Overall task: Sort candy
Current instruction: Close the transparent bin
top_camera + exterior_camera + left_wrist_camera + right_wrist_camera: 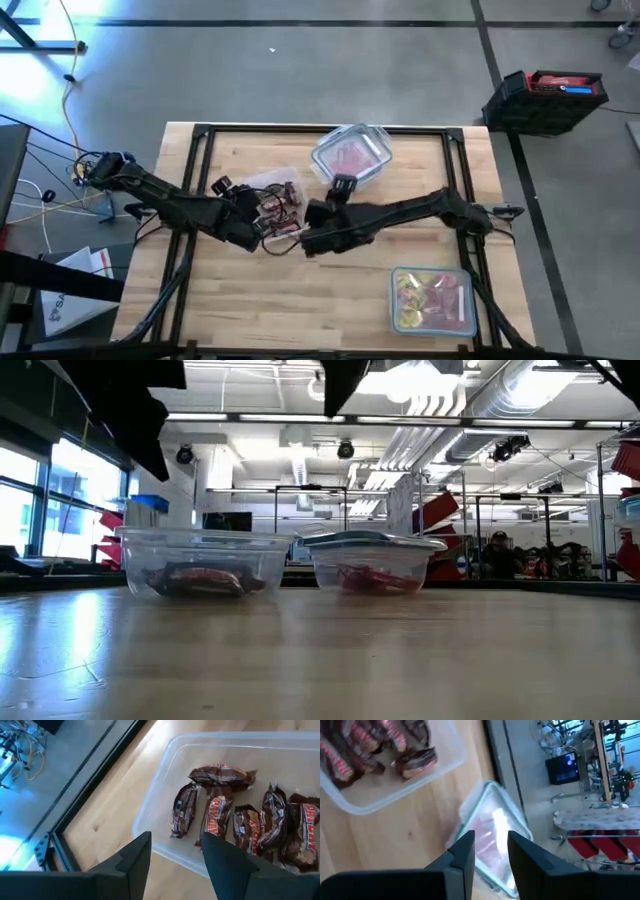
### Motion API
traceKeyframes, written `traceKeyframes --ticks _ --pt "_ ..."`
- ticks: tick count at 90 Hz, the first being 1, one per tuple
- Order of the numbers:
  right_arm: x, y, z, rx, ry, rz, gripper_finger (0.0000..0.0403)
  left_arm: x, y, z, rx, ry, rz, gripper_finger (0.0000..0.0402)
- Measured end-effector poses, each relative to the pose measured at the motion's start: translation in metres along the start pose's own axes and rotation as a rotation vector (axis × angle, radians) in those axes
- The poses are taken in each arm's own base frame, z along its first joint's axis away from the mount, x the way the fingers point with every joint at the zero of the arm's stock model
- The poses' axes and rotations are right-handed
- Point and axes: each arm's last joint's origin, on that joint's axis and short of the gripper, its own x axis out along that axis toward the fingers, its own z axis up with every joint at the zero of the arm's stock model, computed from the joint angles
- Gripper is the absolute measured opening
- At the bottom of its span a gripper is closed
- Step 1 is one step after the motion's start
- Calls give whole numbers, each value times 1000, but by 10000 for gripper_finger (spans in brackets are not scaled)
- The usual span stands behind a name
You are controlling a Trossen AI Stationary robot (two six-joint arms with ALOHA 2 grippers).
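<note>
Several dark brown mini bars (235, 815) of candy lie in an open clear container (275, 205) at the table's middle. My left gripper (222, 187) hovers open at that container's left rim (150, 815), one finger over the wood and one over the rim, with nothing between them. My right gripper (340, 188) stands open just right of that container and points at a lidded container (350, 155) of red candy at the far edge. It holds nothing. In the low view, both containers (205, 565) (375, 560) rest on their bases.
A third clear container (432, 298) with yellow and pink candy sits near the table's front right corner. A black frame (195, 150) runs around the tabletop. Bare wood lies along the near side and at the left.
</note>
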Motion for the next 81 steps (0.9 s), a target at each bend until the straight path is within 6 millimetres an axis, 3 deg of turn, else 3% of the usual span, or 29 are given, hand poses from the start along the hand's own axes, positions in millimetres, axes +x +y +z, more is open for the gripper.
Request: traceKeyframes --ticks 11,25,49,63,71,81 --pt "3 -9 -9 -44 20 -26 84 0 0 1 -5 -19 14 159" --pt "21 -12 -36 3 62 -161 84 0 2 1 0 -55 42 159" --pt "76 23 -73 91 42 -263 84 0 4 4 -55 -156 107 159" --pt "105 42 -69 77 27 -92 84 6 3 -4 -64 -164 129 159" --pt "106 41 -57 126 -35 -54 84 14 5 -12 -6 -135 159 159" --pt "102 35 -49 191 -97 -144 84 24 8 -20 16 -103 198 159"
